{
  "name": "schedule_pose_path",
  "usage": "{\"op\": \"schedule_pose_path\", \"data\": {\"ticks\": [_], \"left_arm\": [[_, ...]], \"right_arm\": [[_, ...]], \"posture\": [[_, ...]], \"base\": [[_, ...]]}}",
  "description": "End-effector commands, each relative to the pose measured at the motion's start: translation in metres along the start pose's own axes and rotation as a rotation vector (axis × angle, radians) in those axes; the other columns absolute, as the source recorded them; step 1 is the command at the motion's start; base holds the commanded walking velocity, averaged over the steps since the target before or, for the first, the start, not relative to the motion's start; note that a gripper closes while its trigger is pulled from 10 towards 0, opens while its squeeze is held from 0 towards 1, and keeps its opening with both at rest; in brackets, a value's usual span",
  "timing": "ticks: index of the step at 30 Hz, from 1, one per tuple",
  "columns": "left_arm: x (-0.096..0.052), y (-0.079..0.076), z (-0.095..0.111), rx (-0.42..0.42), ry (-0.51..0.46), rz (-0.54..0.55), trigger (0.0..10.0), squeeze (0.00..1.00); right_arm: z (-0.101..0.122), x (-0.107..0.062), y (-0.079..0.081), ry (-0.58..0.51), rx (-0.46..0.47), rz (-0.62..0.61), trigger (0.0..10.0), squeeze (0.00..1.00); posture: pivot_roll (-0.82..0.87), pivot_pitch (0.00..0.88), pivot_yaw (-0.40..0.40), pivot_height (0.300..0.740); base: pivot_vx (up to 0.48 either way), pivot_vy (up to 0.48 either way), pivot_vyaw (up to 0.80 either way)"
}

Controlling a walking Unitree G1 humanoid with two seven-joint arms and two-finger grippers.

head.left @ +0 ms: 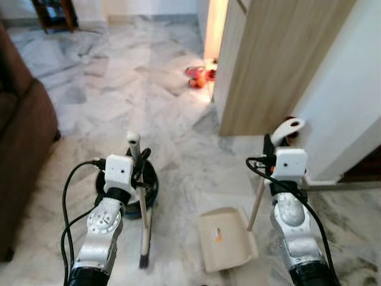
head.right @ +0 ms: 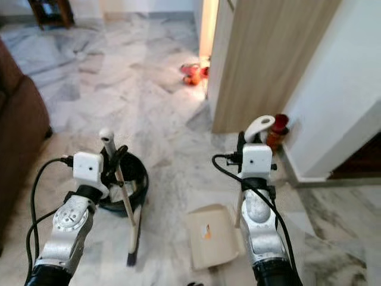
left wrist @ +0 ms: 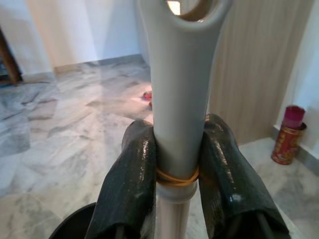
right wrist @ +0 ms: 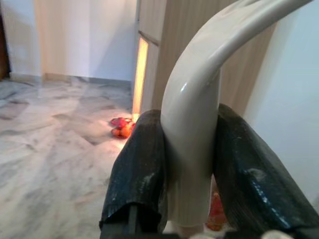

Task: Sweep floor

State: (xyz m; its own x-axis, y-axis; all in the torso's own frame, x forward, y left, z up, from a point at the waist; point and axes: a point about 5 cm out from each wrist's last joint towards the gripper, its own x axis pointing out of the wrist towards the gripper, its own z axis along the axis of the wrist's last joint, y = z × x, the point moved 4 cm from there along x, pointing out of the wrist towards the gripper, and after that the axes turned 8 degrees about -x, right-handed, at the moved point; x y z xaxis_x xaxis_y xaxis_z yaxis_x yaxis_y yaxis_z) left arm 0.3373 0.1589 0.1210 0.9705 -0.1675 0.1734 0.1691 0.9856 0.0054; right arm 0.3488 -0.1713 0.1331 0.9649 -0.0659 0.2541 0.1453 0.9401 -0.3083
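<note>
— So, what have you got in each pincer?

— My left pincer (left wrist: pixel 177 164) is clamped on the grey broom (head.left: pixel 143 205) near the top of its handle, one black finger (left wrist: pixel 132 184) pressed to each side, with a yellow rubber band around the handle just there. The broom stands nearly upright and its dark bristle end rests on the marble floor (head.left: pixel 119 101). My right pincer (right wrist: pixel 192 169) is clamped on the curved cream handle of the dustpan (head.left: pixel 229 238). The pan lies flat on the floor between my two arms, nearer the right one, with a small orange scrap inside it.

— What is around you?

— A black round bin (head.left: pixel 149 179) sits just behind the broom, touching or nearly touching the handle; I cannot tell which. A brown sofa (head.left: pixel 24 131) runs along the left edge of the floor. Ahead on the right stands a wooden panel (head.left: pixel 268 65), and beyond its far edge lies something red and orange (head.left: pixel 199 75) in a strip of warm light.

— Do the wrist cameras add anything?

— The left wrist view shows a red and gold can (left wrist: pixel 289 139) on the floor by the foot of the white wall (head.left: pixel 351 89), clearer than from the head. The right wrist view looks along the panel to the lit gap.
</note>
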Motion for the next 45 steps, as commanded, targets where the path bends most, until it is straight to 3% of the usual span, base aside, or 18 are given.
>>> {"op": "schedule_pose_path", "data": {"ticks": [1,5,45], "left_arm": [[0.0048,-0.0028,0.0091,0.014,-0.034,-0.012,10.0,0.00],[0.0050,-0.0028,0.0091,0.016,-0.034,-0.013,10.0,0.00],[0.0064,-0.0020,0.0095,0.007,-0.035,-0.011,10.0,0.00]], "right_arm": [[0.0029,0.0015,-0.0044,-0.014,-0.005,-0.012,10.0,0.00],[0.0033,0.0019,-0.0038,-0.015,-0.004,-0.009,10.0,0.00],[0.0037,0.0018,-0.0054,-0.010,-0.006,-0.021,10.0,0.00]], "posture": [[-0.02,0.082,-0.005,0.740],[-0.02,0.082,-0.005,0.740],[-0.02,0.093,-0.002,0.740]], "base": [[0.000,-0.274,-0.80],[0.000,-0.382,-0.80],[0.000,0.000,-0.80]]}}
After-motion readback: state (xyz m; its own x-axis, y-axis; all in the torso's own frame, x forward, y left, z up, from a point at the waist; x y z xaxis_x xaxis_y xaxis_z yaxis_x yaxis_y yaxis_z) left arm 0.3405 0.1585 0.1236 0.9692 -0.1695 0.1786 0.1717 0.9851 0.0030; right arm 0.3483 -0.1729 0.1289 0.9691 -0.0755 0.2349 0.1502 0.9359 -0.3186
